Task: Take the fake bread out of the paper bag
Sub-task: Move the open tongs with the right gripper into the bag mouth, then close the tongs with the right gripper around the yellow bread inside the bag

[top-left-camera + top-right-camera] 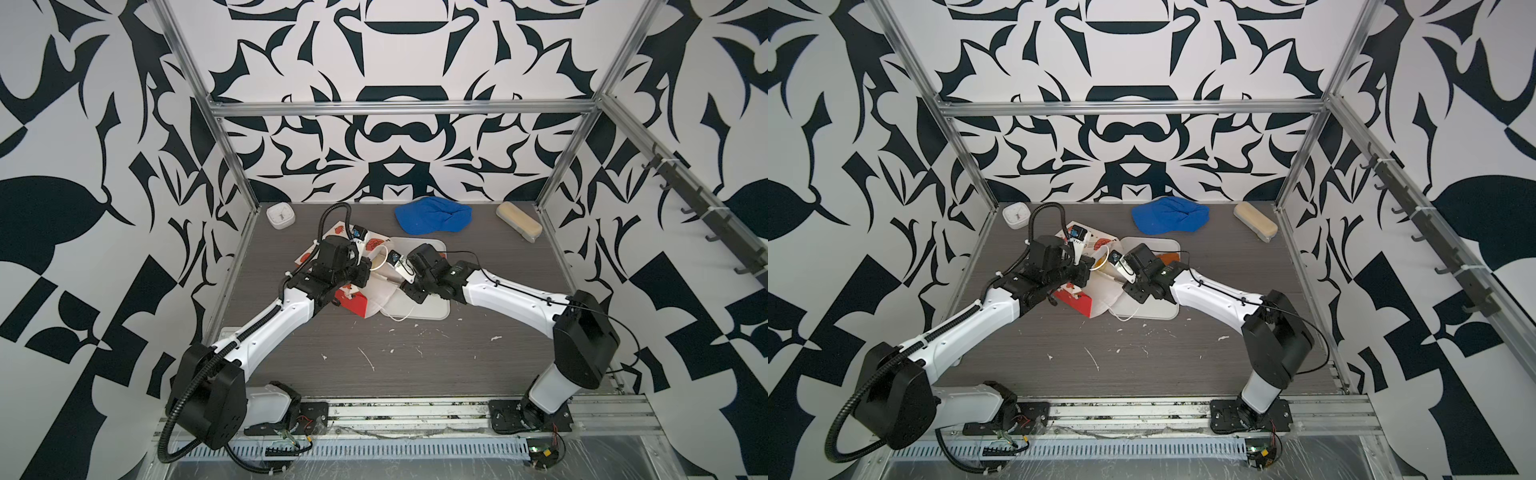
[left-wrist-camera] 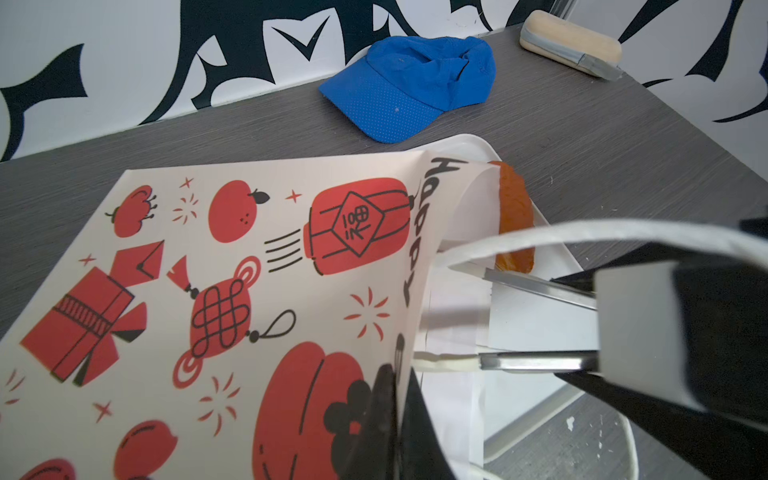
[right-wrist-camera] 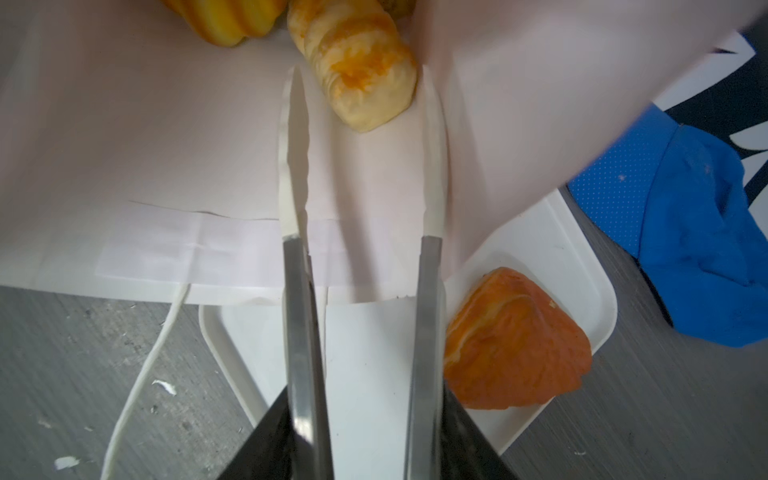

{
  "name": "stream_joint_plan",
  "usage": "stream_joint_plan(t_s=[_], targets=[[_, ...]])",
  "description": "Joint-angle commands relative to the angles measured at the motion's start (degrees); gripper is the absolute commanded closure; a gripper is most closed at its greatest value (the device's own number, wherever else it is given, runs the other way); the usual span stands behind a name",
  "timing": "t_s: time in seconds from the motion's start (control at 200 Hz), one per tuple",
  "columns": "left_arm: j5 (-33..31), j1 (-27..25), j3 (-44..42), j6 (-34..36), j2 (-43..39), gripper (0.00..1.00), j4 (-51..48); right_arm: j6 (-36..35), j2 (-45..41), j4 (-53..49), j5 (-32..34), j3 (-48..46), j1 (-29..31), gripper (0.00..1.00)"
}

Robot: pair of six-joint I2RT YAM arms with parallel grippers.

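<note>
The grey wood-grain table (image 1: 415, 357) is nearest me, at the bottom of both top views, speckled with white flecks. Above that, at centre frame, the paper bag (image 1: 353, 303) lies on its side with its mouth turned right, over the left edge of the white tray (image 1: 432, 311), and my two arms meet at it. My left gripper (image 2: 400, 374) is clenched on the bag's upper wall at the rim. At the bottom centre of the left wrist view I see its dark fingers (image 2: 386, 415) on either side of the printed paper, holding that wall up off the lower one. My right gripper (image 3: 362, 79) reaches in through the mouth with its long metal fingers and their white tips (image 3: 291, 174) spread apart. In the right wrist view they flank the end of a yellow croissant (image 3: 357, 70) lying on the white lining at top centre, and I cannot tell whether either tip touches it. A second yellow pastry (image 3: 232, 20), ridged, sits at the upper left of that frame, deeper in the bag and cut off by the edge. One cord handle (image 3: 141, 374) trails from the mouth onto the table at lower left. The brown triangular pastry (image 3: 515, 345) is outside the bag, on the tray at lower right, just beside one of my right fingers. Farther back, at upper centre of the top views, a crumpled blue cap (image 1: 432, 218) lies near the back wall. A small white clock (image 1: 280, 216) stands in the back left corner, and a beige block (image 1: 519, 220) with a grey base lies in the back right.
</note>
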Motion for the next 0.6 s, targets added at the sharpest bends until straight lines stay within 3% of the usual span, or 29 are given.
stream_joint_plan(t_s=[0.0,0.315,0.595], targets=[[1.8,0.0,1.6,0.3,-1.0,0.94,0.2,-2.7,-0.1,3.1,2.4,3.4,0.5,0.48],[2.4,0.1,2.2,0.3,-0.6,0.93,0.5,-3.3,3.6,4.5,8.1,5.4,1.4,0.48],[3.4,0.1,2.3,0.0,-0.1,0.93,1.0,-3.4,7.1,3.1,9.1,8.0,1.7,0.48]])
